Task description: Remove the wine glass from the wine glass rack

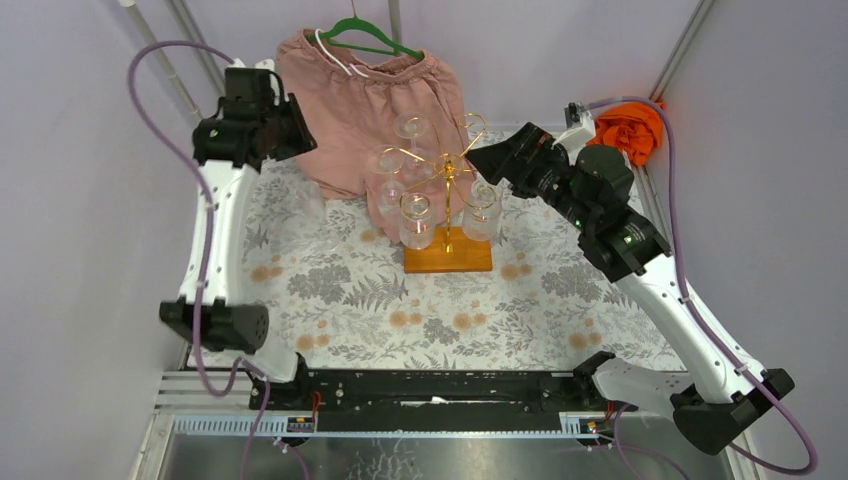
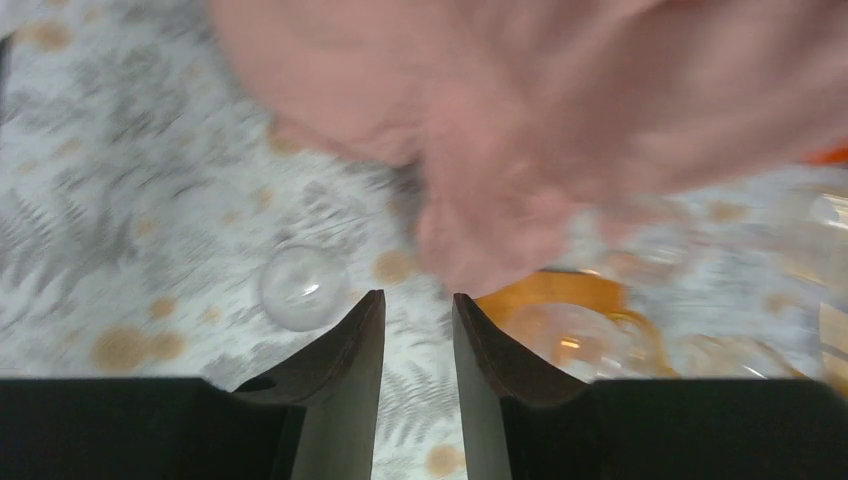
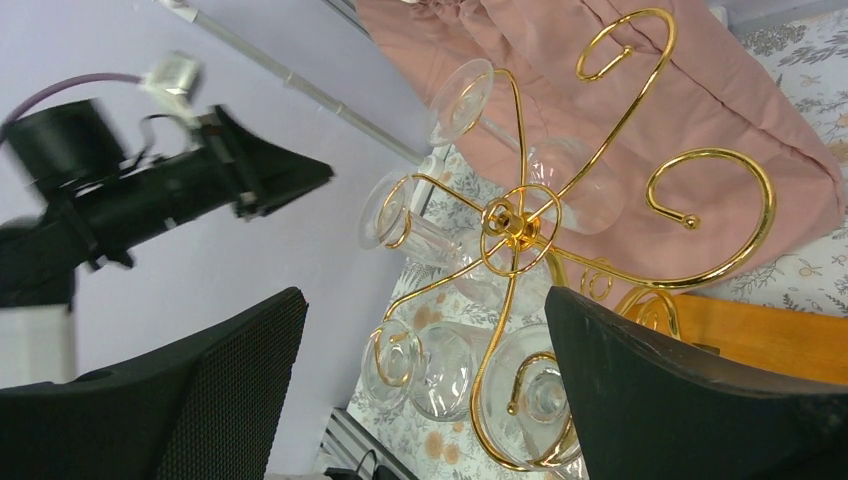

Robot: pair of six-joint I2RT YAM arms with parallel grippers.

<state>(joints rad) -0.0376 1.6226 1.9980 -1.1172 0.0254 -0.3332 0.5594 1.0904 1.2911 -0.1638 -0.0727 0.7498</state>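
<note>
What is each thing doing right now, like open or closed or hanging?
Wine glass rack: upright on the cloth, some curls empty.
Wine glasses: hanging upside down on it.
Loose glass: on the cloth, off the rack.
Pink shorts: hanging on a green hanger.
Left end effector: slightly open, empty.
Right end effector: wide open, empty, near the rack.

The wine glass rack (image 1: 447, 190) is set at the middle of the desk (image 1: 520, 320), towards the back, with wine glasses (image 1: 415, 215) hung around its post above the base. A garment on a hanger (image 1: 365, 100) is hung just behind the rack, and a bundled cloth (image 1: 628, 128) is lodged at the far right corner. A loose glass (image 2: 303, 288) is placed on the desk left of the rack and apart from it. The left hand (image 1: 298, 130) is held at the far left beside the garment, and the right hand (image 1: 480, 158) just right of the rack.
</note>
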